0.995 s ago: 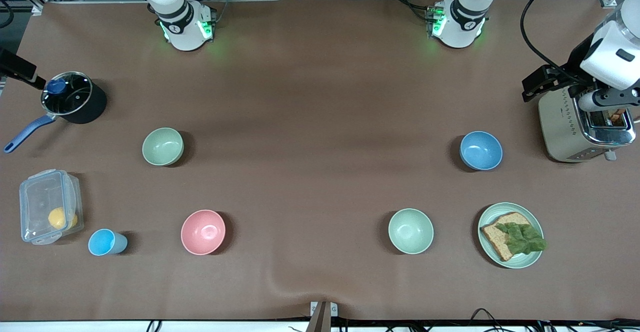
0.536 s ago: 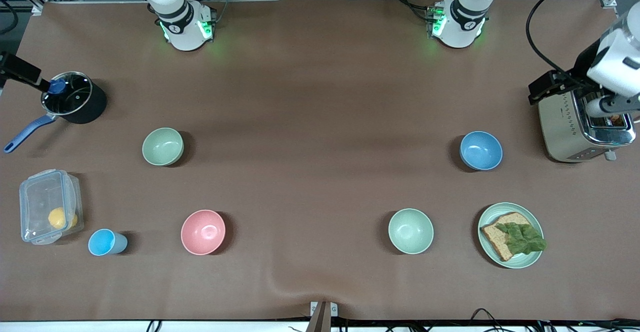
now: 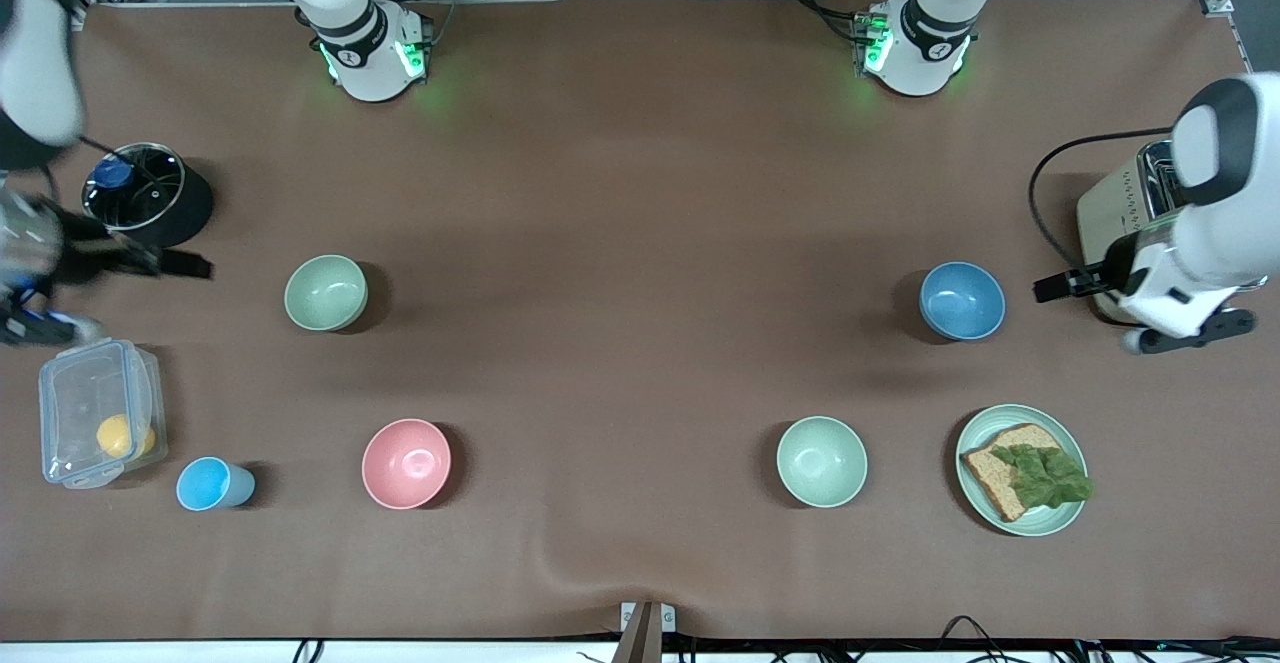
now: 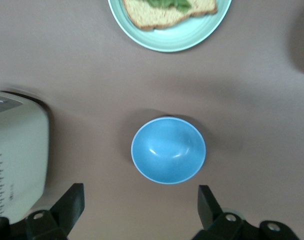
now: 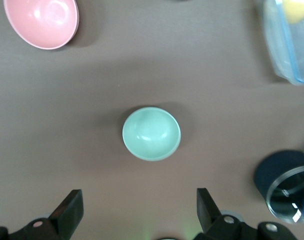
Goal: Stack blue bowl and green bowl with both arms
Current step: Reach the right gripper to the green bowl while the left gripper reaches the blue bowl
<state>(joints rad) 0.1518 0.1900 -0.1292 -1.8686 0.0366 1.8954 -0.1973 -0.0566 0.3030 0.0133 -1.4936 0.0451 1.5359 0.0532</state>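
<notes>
Bowls sit well apart: blue bowl (image 3: 962, 300) at three o'clock beside the wide-open, empty left gripper (image 4: 139, 207); green bowl (image 3: 325, 292) at nine o'clock beside the equally open, empty right gripper (image 5: 139, 209).

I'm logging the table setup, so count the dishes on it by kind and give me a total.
Bowls: 4, blue bowl, green bowl, pink bowl, mint bowl
Cups: 1, blue cup
Plates: 1, plate
Total: 6
</notes>
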